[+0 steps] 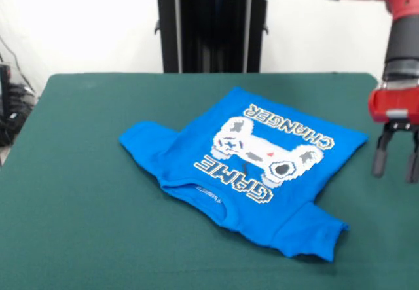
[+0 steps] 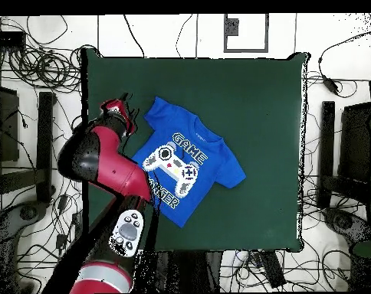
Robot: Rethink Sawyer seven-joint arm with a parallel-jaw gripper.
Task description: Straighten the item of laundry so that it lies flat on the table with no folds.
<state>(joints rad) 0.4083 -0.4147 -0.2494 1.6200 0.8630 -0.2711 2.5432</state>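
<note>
Green table (image 1: pixel 78 192) | blue tee (image 1: pixel 242 172) print up, sleeves rumpled | pincer (image 1: pixel 395 158) released, beside tee

T-shirt (image 1: pixel 255 172) lies on the table (image 1: pixel 78 192), print side up, rotated diagonal to the table edges. Front view: it sits right of centre, collar toward the near edge, hem toward the far right, one sleeve out to the left, the other at the near right. Gripper (image 1: pixel 395 156) hangs beside the shirt's right edge, apart from the cloth, fingers (image 1: pixel 380 154) spread. Overhead view: gripper (image 2: pixel 129 115) is at the shirt's (image 2: pixel 190 164) left, arm (image 2: pixel 104 164) coming in over the table's bottom edge, near the left corner.
</note>
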